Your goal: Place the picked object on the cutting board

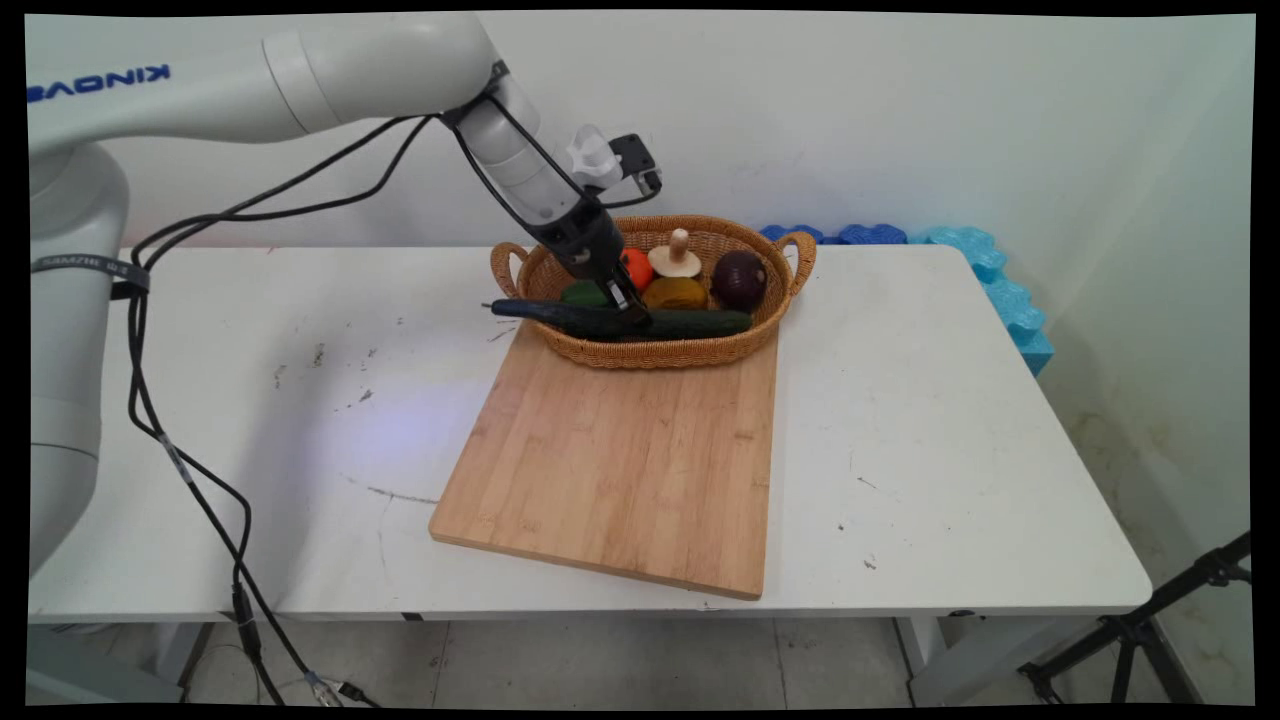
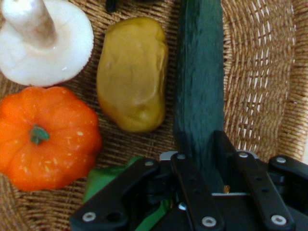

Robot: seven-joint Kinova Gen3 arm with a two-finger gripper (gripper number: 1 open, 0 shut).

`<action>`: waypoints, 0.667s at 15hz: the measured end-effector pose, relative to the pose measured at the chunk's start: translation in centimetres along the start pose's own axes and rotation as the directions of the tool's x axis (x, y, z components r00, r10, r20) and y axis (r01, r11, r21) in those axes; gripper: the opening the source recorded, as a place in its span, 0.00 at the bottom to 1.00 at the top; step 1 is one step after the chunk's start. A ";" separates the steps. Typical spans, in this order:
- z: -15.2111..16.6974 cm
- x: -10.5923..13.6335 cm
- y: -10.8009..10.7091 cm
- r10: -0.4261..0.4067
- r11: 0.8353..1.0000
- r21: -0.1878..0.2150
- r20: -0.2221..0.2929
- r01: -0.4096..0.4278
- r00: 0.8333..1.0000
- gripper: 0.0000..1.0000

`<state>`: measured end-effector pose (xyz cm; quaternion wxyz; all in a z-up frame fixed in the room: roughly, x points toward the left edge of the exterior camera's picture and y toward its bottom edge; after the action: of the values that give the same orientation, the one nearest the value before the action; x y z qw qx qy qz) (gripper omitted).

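Note:
My gripper (image 1: 632, 312) reaches down into the wicker basket (image 1: 660, 352) and is shut on the dark green cucumber (image 1: 690, 323), which lies lengthwise along the basket's near rim with one end poking out to the left. In the hand view the cucumber (image 2: 199, 91) runs up from between my fingers (image 2: 185, 166). Beside it lie a yellow-brown potato (image 2: 132, 74), an orange pumpkin (image 2: 45, 134), a white mushroom (image 2: 45, 41) and a green vegetable (image 2: 103, 178) partly under the linkage. A dark purple onion (image 1: 739, 279) sits at the basket's right end.
The basket stands on the far end of a wooden cutting board (image 1: 620, 460) at the middle of the white table (image 1: 950, 420). Blue foam pieces (image 1: 1000, 290) lie along the far right edge by the wall. Black cables (image 1: 190, 480) hang from the arm at the left.

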<state>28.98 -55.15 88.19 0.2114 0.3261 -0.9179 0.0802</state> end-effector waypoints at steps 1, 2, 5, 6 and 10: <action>-0.7 0.1 0.1 -0.003 1.000 0.003 -0.007 0.003 1.000 0.00; -1.5 0.2 0.2 -0.008 1.000 0.007 -0.016 0.008 1.000 0.00; -4.5 0.6 0.7 -0.029 0.999 0.016 -0.047 0.030 0.998 0.00; -5.5 0.7 0.8 -0.036 0.999 0.018 -0.058 0.038 0.998 0.00; -9.4 1.2 1.8 -0.064 0.998 0.011 -0.103 0.066 0.993 0.00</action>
<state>30.15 -51.74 97.14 0.2584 0.3527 -0.8942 0.0963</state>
